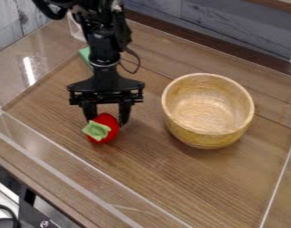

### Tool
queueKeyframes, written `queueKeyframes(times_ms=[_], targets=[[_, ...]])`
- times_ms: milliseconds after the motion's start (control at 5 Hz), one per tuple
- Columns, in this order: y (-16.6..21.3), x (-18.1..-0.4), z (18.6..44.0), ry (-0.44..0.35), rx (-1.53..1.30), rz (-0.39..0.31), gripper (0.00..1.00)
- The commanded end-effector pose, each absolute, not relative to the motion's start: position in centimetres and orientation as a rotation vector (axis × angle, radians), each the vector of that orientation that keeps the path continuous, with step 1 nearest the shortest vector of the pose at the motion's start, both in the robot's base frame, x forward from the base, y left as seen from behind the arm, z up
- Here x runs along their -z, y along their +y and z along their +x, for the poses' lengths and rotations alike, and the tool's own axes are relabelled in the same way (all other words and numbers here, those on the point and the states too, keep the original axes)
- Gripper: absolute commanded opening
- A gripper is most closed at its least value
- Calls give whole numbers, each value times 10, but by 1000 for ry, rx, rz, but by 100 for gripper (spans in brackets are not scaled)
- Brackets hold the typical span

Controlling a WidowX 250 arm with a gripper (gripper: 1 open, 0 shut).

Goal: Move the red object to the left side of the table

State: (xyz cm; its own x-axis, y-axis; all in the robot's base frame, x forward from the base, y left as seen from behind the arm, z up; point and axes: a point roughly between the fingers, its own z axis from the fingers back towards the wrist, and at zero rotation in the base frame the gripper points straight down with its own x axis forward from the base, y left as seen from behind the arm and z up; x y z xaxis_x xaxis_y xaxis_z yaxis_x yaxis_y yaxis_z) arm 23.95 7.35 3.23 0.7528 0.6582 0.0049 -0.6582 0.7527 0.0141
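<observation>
- Reaching down in the camera view, the black gripper [107, 112] has its fingers apart at the red toy strawberry [105, 129]; whether they grip it cannot be told.
- The strawberry lies left of the picture's middle, its green leafy cap [95, 132] toward the camera; whether it touches the wood is unclear.
- The fingers have reached the toy, so the approach looks done; a sure hold, if lacking, the carry leftward and the release seem left.
- The brown wood-grain tabletop [201, 183] bears a round wooden bowl [208, 107] right of the gripper, well apart from the strawberry, and a green block [85, 54] partly behind the arm.
- Grey panelling [27, 16] stands beyond; dark cables [7, 210] show at lower left.
</observation>
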Motion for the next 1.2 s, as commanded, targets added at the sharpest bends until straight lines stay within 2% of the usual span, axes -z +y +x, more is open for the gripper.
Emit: queueKeyframes(times_ms=[0,200,400,1000], targets=[[70,-40,233,-19,-673,4,0],[66,-40,226,-12,-633,3,100],[58,-46,224,-11,-627,-2,0],[109,-83,213,-88,-673,-61,0]])
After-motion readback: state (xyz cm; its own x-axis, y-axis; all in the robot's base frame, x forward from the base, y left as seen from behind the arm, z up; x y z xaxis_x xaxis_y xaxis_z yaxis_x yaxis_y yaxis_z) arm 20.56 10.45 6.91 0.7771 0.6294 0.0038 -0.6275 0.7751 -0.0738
